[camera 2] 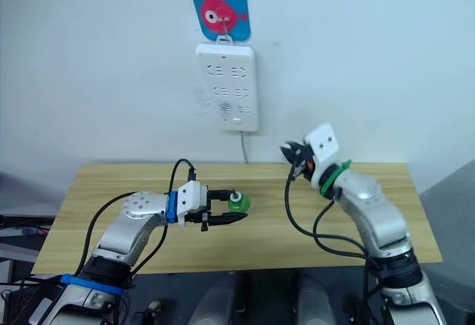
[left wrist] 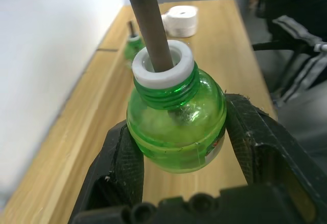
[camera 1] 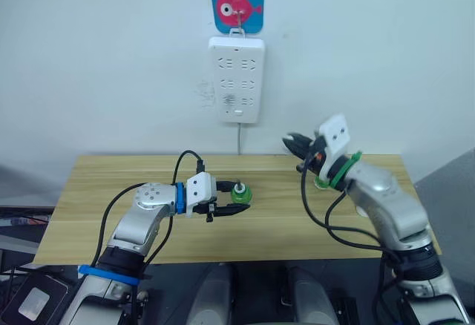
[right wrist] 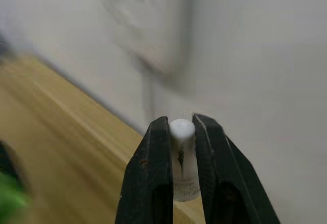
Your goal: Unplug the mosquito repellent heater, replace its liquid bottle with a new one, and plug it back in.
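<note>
The heater is lying on the table at its far end in the left wrist view, unplugged, its round vent facing up, with a second green bottle standing just beside it, nearer the wall. The left gripper is reaching out low over the middle of the table and is grasping a green bottle by its round body, one black finger pressing on each side; the bottle is sitting upright, its white collar and brown wick sticking up uncapped. The right gripper is hovering above the right rear of the table, close to the wall, and is pointing toward the left; its fingers are clenching a small white cap-like piece between them. Higher up, a white power strip is hanging on the wall from a blue hook plate with a red fish, its cord running down behind the table, and its sockets are standing empty
</note>
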Controlling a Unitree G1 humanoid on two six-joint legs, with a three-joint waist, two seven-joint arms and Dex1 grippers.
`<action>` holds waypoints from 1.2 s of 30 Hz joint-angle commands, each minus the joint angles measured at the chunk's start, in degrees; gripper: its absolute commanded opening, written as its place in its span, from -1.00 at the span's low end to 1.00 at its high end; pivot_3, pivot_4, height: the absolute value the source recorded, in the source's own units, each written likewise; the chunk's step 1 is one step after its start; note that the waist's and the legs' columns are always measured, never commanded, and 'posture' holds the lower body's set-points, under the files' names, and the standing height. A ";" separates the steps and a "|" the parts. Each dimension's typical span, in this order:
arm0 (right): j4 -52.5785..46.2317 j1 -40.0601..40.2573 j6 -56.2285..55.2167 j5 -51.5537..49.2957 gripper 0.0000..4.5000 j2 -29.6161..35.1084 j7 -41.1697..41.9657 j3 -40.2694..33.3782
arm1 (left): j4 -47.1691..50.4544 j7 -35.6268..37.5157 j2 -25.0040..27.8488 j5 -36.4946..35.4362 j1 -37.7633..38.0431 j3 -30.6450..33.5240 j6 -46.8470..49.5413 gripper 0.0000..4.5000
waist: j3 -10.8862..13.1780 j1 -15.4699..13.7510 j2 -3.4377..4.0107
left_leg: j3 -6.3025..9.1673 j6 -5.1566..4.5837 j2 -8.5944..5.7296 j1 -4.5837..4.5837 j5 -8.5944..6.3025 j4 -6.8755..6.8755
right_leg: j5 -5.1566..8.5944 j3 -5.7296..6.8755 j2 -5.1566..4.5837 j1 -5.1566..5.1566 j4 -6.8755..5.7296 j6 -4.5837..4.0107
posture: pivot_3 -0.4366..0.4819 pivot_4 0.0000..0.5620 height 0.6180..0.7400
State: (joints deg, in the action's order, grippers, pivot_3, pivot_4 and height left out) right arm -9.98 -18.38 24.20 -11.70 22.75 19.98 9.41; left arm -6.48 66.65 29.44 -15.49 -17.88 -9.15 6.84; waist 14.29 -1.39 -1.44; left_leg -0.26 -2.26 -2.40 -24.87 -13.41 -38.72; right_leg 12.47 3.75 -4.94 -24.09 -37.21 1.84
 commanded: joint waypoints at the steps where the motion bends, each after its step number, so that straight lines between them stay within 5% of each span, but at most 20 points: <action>1: 7.69 0.93 -11.75 5.45 -0.88 -4.99 -5.38 -0.37 | 5.37 -2.01 0.35 -1.28 1.15 1.78 0.92 -0.01 | 0.15 0.26 0.04 | -0.01 0.01 0.06 0.00 0.01 0.02 | 0.00 0.00 0.03 -0.03 -0.01 -0.01 | 0.16 -0.02 1.00; 10: 33.93 -2.66 -30.14 8.82 -0.88 -11.76 -7.70 -3.57 | 16.92 -3.87 5.59 -4.41 7.04 4.76 8.94 -0.01 | 1.60 -0.04 0.47 | 0.03 0.06 0.15 0.07 0.03 0.13 | 0.09 0.00 0.13 -0.02 0.01 -0.12 | 0.30 0.17 1.00; 21: 46.37 -6.05 -37.71 12.15 -0.88 -13.96 -8.36 -4.08 | 20.04 -4.15 7.52 -5.85 7.62 5.10 12.55 -0.01 | 2.78 -0.09 0.68 | 0.06 0.24 0.14 0.09 0.15 0.41 | 0.09 0.00 0.13 -0.08 0.03 -0.13 | 0.32 0.23 1.00; 22: 46.60 -5.92 -37.96 12.12 -0.56 -14.19 -8.21 -4.19 | 19.89 -4.12 7.49 -5.78 7.42 5.03 12.51 -0.01 | 2.78 -0.09 0.67 | 0.07 0.29 0.14 0.11 0.19 0.51 | 0.10 0.00 0.13 -0.08 0.06 -0.13 | 0.32 0.22 1.00; 28: 43.53 -4.81 -39.25 12.79 0.36 -14.15 -6.47 -3.85 | 18.54 -4.17 7.01 -5.38 6.39 4.67 11.96 -0.01 | 2.82 -0.09 0.68 | 0.15 0.43 0.15 0.12 0.28 0.73 | 0.16 0.06 0.15 -0.13 0.08 -0.25 | 0.30 0.19 1.00; 32: 33.76 -3.42 -36.60 11.87 0.36 -12.76 -3.22 -3.46 | 16.89 -4.49 6.08 -4.79 5.64 4.13 10.79 -0.01 | 2.83 -0.09 0.70 | 0.14 0.43 0.15 0.12 0.28 0.73 | 0.17 0.04 0.14 -0.13 0.10 -0.23 | 0.27 0.14 1.00; 36: 12.77 0.22 -21.11 1.57 0.36 -7.56 11.76 -0.86 | 13.16 -4.71 4.26 -3.96 3.62 3.58 8.01 -0.01 | 2.82 -0.21 0.70 | 0.20 0.43 0.15 0.12 0.28 0.74 | 0.19 0.08 0.15 -0.12 0.11 -0.19 | 0.21 0.03 1.00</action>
State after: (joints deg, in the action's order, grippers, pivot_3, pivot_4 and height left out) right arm 11.96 -19.02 -2.94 -5.00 13.47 25.09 7.19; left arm 7.08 61.91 34.11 -19.61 -13.33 -5.75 16.95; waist 17.12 -1.60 -0.73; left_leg -0.04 -1.83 -2.25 -24.76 -13.13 -37.99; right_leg 12.66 3.84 -4.79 -24.21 -37.09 1.64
